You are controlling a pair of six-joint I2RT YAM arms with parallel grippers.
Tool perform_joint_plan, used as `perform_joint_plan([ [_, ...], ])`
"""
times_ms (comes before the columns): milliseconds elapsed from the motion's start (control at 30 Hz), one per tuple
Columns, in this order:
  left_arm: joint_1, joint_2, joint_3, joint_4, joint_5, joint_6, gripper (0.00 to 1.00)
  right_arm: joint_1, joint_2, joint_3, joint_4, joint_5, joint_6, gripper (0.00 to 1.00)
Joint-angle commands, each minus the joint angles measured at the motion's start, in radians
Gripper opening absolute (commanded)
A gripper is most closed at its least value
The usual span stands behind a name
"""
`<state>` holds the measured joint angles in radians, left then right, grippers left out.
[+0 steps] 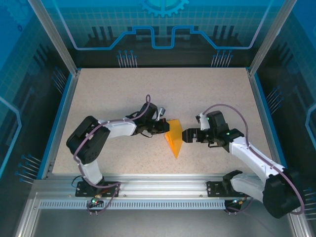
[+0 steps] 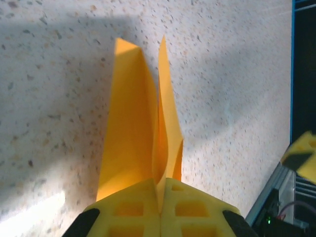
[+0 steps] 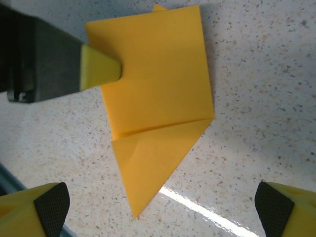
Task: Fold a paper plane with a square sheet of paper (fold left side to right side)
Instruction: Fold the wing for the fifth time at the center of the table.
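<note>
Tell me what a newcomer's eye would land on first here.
The bright orange paper, folded to a point, is held up over the middle of the speckled table. The left gripper is shut on a raised flap of it, while the right gripper stands open just beside it.

The folded paper point(image 1: 173, 139) is held above the table point(image 1: 148, 89) — left hand point(image 1: 165, 127) touching its left edge, right hand point(image 1: 184, 136) just opposite.

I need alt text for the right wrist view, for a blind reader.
Folded orange paper with a pointed end is held above a speckled table. The left gripper pinches its edge; the right gripper is open.
</note>
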<state>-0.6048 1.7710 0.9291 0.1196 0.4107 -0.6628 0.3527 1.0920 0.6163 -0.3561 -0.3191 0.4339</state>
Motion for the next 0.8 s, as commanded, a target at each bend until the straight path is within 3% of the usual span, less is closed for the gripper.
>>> perform_joint_plan([
  [0, 0.008, -0.068, -0.071, 0.033, 0.073, 0.097, 0.02, -0.071, 0.050, 0.039, 0.089, -0.205, -0.052, 0.98],
  [300, 0.017, -0.151, -0.173, 0.144, 0.168, 0.150, 0.01, -0.134, 0.232, 0.026, 0.285, -0.415, -0.151, 0.87],
  [767, 0.019, -0.156, -0.201, 0.195, 0.205, 0.173, 0.01, -0.133, 0.484, 0.031, 0.486, -0.557, -0.176, 0.85],
])
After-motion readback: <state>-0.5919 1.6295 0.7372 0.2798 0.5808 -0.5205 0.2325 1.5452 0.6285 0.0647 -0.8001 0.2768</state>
